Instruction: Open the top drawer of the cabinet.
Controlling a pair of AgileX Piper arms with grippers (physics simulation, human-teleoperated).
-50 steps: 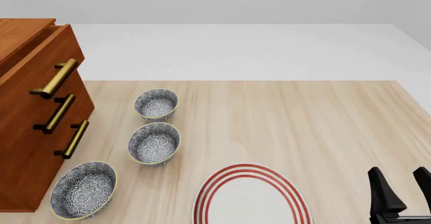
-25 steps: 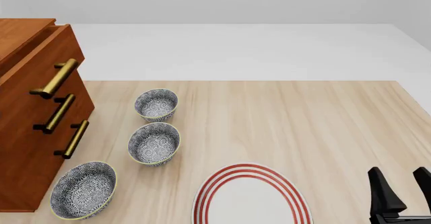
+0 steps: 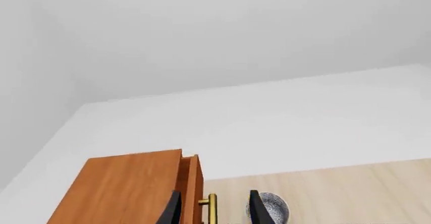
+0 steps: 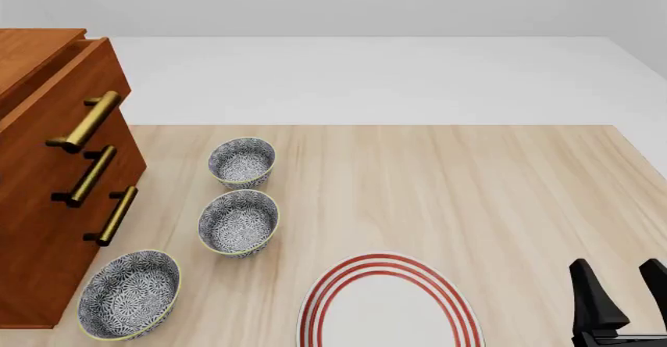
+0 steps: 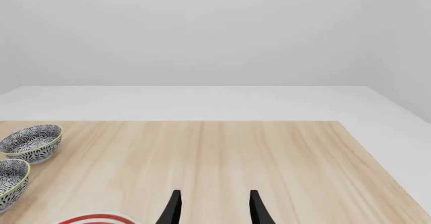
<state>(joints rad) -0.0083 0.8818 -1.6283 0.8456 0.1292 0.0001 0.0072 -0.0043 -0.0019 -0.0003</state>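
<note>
cabinet [image 4: 52, 198] flanked by three bowls [image 4: 239, 222] | plate [image 4: 391, 304] near | both grippers [image 5: 213, 209] spread, nothing held

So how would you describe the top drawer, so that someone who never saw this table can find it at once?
Look at the big reddish-brown cabinet at the table's left edge, beside three patterned bowls. It has three stacked fronts with brass bar handles. The top drawer is the highest one, and it sits flush with the two below it.
</note>
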